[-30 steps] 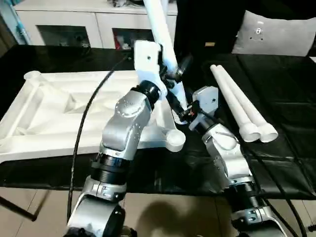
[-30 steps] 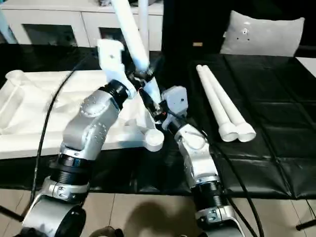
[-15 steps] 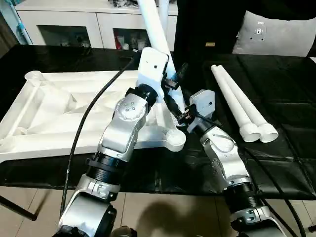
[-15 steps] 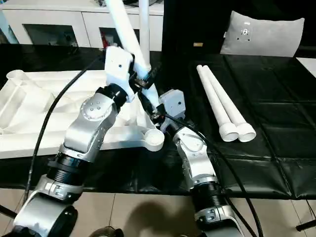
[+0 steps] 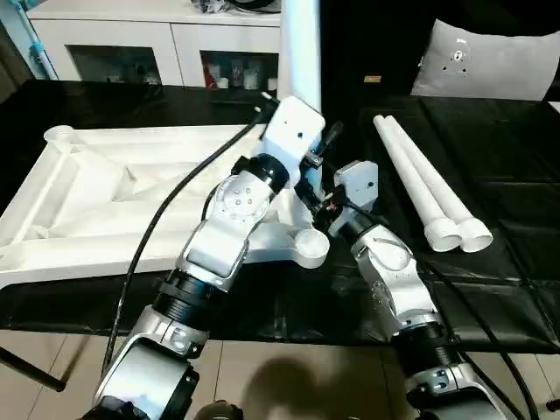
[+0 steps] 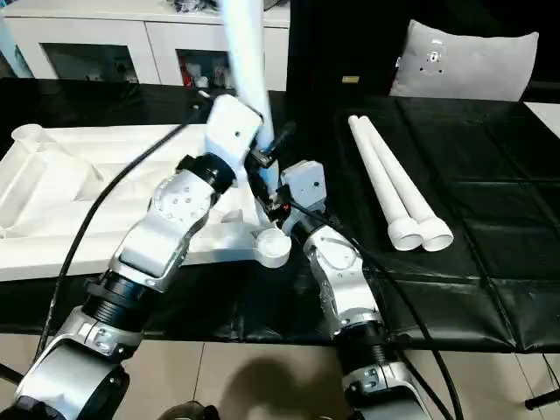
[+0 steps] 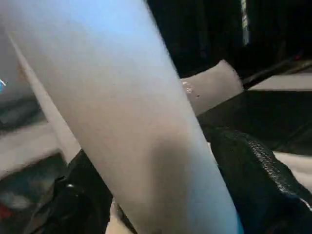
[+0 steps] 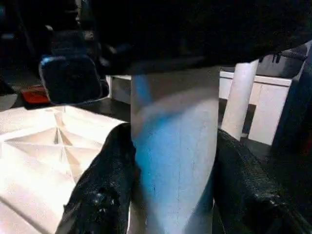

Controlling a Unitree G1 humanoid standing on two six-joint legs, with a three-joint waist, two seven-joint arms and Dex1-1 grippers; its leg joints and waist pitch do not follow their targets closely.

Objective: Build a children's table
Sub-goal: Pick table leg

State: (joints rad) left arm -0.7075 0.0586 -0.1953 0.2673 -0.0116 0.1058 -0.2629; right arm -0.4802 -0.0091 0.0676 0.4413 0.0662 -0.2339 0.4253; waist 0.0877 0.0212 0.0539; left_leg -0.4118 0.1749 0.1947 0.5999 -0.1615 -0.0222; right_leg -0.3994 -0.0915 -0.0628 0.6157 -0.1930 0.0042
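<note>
Black table (image 5: 507,184), white cabinet (image 5: 131,39) behind, tabletop (image 5: 87,201), 2 spare legs (image 5: 429,188)

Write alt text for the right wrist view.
The right gripper clamps a white table leg between its two black fingers. Behind lie the upturned white tabletop and a white cabinet.
</note>
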